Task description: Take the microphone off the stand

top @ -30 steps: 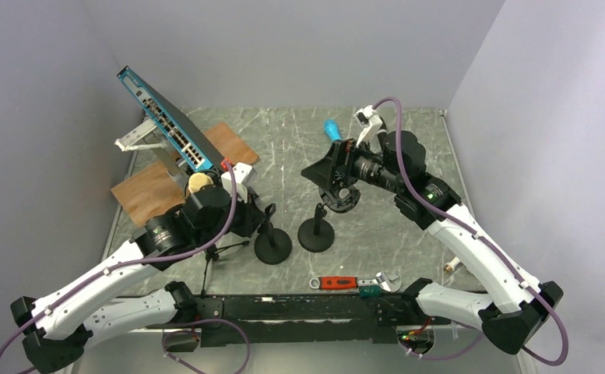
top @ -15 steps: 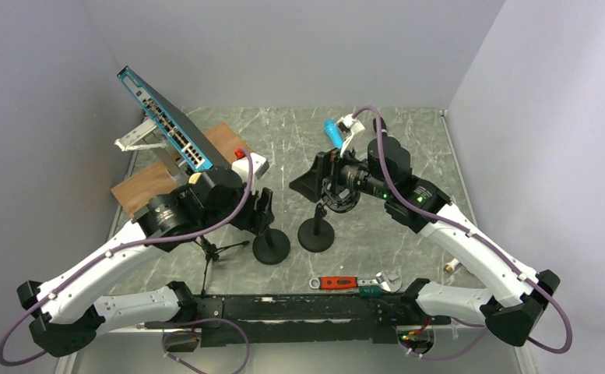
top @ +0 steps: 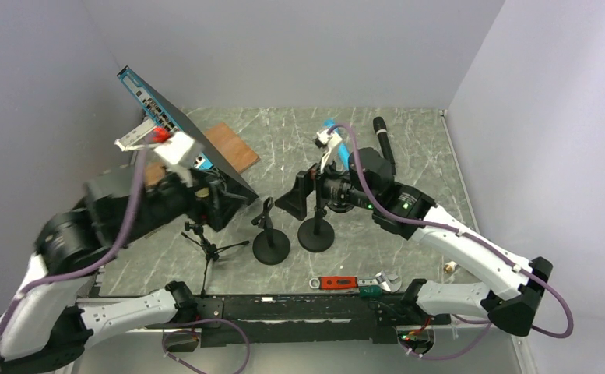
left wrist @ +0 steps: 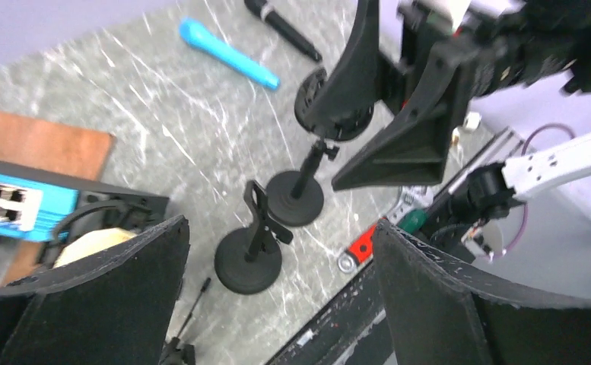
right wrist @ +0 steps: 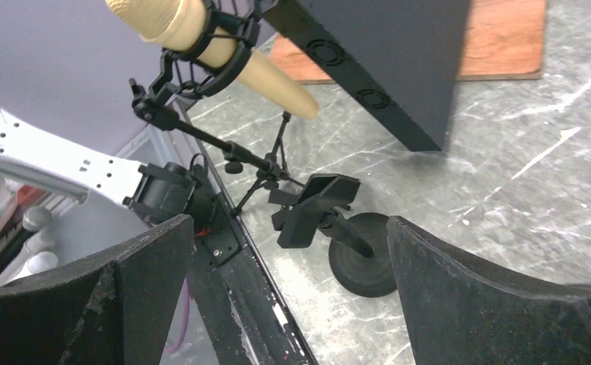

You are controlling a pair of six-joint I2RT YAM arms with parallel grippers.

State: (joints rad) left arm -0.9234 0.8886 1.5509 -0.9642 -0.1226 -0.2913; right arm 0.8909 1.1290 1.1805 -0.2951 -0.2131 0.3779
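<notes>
A gold microphone [right wrist: 201,38] sits in a black shock mount on a tripod stand [right wrist: 265,163]; the top view mostly hides it behind my raised left arm. A blue microphone [left wrist: 227,53] and a black one [top: 382,140] lie loose on the table. An empty clip stand [top: 270,234] and a second round-base stand [top: 316,230] are at the centre. My left gripper [top: 215,206] hangs open, high above the tripod, holding nothing. My right gripper [top: 307,195] is open over the second round-base stand, also empty.
A tilted network switch [top: 170,117] leans over a wooden board [top: 233,148] at the back left, with a white bracket [top: 131,139] beside it. A red-handled wrench [top: 338,282] lies by the near rail. Walls close in the left, back and right.
My left gripper has opened from shut and lifted up and to the left, away from the stands. My right gripper has shifted left, uncovering the black microphone behind it.
</notes>
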